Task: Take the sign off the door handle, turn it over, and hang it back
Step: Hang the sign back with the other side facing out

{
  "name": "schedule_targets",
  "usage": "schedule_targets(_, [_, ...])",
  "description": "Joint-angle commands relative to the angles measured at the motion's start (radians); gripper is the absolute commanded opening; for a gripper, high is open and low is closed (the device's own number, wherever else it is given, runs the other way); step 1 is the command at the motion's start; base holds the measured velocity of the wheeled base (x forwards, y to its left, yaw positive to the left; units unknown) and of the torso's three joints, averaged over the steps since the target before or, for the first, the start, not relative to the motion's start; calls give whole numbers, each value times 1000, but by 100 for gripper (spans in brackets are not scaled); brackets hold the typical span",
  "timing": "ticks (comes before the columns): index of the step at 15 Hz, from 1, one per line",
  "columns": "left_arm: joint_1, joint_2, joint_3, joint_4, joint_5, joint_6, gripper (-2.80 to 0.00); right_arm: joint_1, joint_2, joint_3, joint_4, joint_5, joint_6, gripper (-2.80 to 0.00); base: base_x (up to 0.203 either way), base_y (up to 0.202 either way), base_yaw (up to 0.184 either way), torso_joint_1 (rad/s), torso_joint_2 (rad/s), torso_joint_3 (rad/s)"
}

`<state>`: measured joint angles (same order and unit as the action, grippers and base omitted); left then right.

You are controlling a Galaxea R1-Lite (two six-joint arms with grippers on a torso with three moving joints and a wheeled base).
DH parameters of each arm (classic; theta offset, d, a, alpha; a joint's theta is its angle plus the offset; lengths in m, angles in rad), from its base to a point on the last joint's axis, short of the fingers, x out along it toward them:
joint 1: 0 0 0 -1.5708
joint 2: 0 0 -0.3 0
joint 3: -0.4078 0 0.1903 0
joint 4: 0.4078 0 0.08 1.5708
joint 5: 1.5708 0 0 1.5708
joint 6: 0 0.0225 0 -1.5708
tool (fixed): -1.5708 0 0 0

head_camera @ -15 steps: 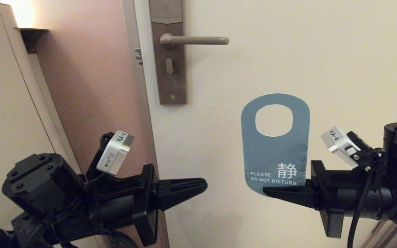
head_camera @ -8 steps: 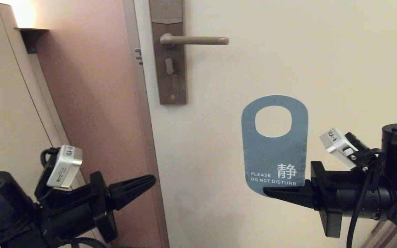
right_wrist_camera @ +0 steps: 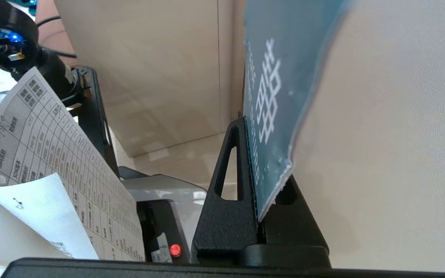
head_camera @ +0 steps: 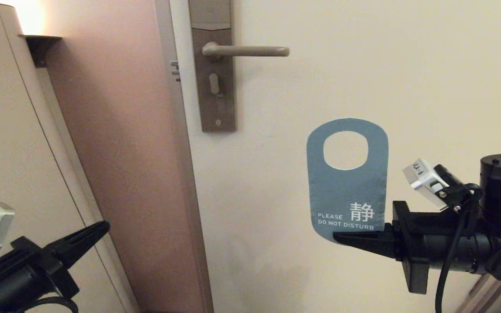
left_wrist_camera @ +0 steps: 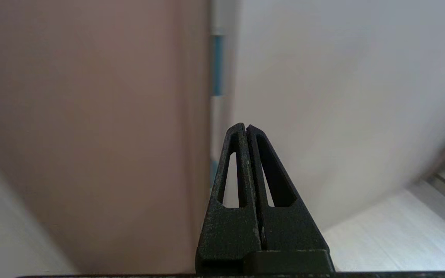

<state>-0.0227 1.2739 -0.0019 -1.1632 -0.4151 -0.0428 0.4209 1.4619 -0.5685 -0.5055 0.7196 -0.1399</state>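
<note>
The sign (head_camera: 347, 191) is off the door handle (head_camera: 250, 51) and stands upright, blue "PLEASE DO NOT DISTURB" side towards me, oval hole at the top. It is below and to the right of the lever's free end, in front of the cream door. My right gripper (head_camera: 342, 237) is shut on the sign's bottom edge; in the right wrist view the card (right_wrist_camera: 276, 96) sits clamped between the black fingers (right_wrist_camera: 230, 193). My left gripper (head_camera: 100, 228) is shut and empty, low at the far left, well away from the sign; its closed fingers (left_wrist_camera: 238, 170) show in the left wrist view.
The handle sits on a tall brown-grey backplate (head_camera: 213, 87) with a keyhole, by the door's edge (head_camera: 181, 130). A pinkish wall panel (head_camera: 115, 130) lies left of the door. Printed paper sheets (right_wrist_camera: 52, 162) and a grey device show in the right wrist view.
My left arm has drawn back down and to the left, from near the door's edge to the frame's lower left corner. The right gripper and the sign have barely moved.
</note>
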Motion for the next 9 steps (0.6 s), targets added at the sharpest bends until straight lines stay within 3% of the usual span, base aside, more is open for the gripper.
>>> schedule_targets(1, [19,-111,2,46,3,-1,-280,-4,2,-1,-4,4,-1,-280,0,0,0,0,0,0])
schedule_targets(9, [57,-752,2,662,71,-14,-280,-33,-11,1,-4,4,-4,-280,0,0,0,0,0,0])
